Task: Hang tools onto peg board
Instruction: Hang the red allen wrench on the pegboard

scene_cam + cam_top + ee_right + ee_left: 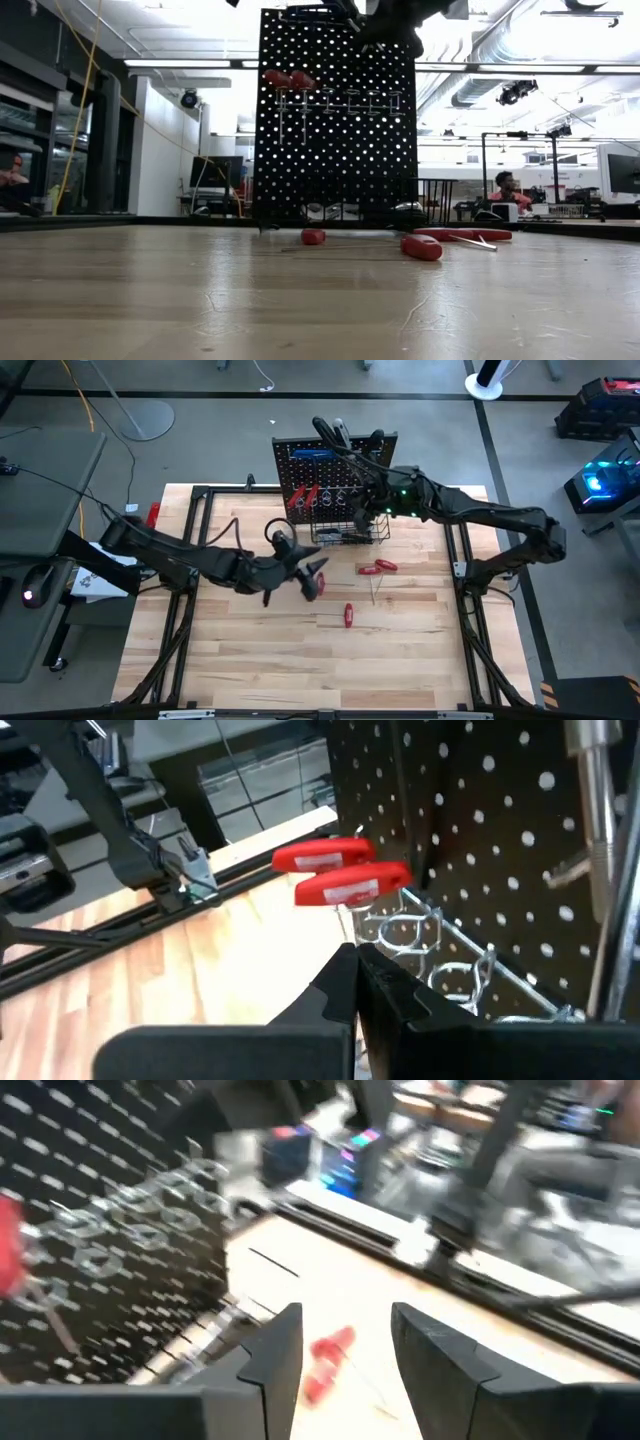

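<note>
Behind, wire basket [352, 532] on peg board [335, 465] holds dark tools.

Red tools [421, 246] before peg board [335, 120]

the peg board [335, 465] stands at the table's [250, 660] far edge, loose tools [378, 567] lying before it.

One peg board [335, 485] stands on the desk [250, 650]. Two red-handled tools [340, 870] hang on it. Four red-handled tools [378, 567] lie on the desk, centre of frame.
</note>
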Controlling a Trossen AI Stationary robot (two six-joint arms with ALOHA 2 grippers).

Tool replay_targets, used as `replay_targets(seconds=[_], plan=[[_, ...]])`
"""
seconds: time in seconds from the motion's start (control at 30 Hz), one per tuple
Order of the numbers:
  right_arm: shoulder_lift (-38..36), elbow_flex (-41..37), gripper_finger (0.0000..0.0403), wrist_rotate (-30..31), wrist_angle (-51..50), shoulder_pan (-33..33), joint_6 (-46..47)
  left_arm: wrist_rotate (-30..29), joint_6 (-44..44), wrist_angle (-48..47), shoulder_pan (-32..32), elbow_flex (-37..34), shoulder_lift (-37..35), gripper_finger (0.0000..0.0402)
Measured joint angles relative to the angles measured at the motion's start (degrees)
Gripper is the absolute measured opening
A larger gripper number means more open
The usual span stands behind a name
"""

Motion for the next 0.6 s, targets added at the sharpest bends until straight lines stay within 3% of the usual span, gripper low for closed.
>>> replay_targets(seconds=[0.17, 0.37, 0.6], plan=[[-1.7, 0.0, 0.0000, 0.1, -1.8, 2.3, 3.0, 6.3, 0.0, -6.6, -2.1, 0.0, -4.3, 0.0148], [-4.8, 0.0, 0.0000, 3.0, -5.1, 7.2, 8.3, 6.6, 2.9, -12.8, -4.2, 0.0, -8.5, 0.0148], [-7.7, 0.0, 0.0000, 7.5, -16.3, 17.3, 20.3, 13.1, 2.9, -12.5, -4.3, -0.9, -6.7, 0.0148]])
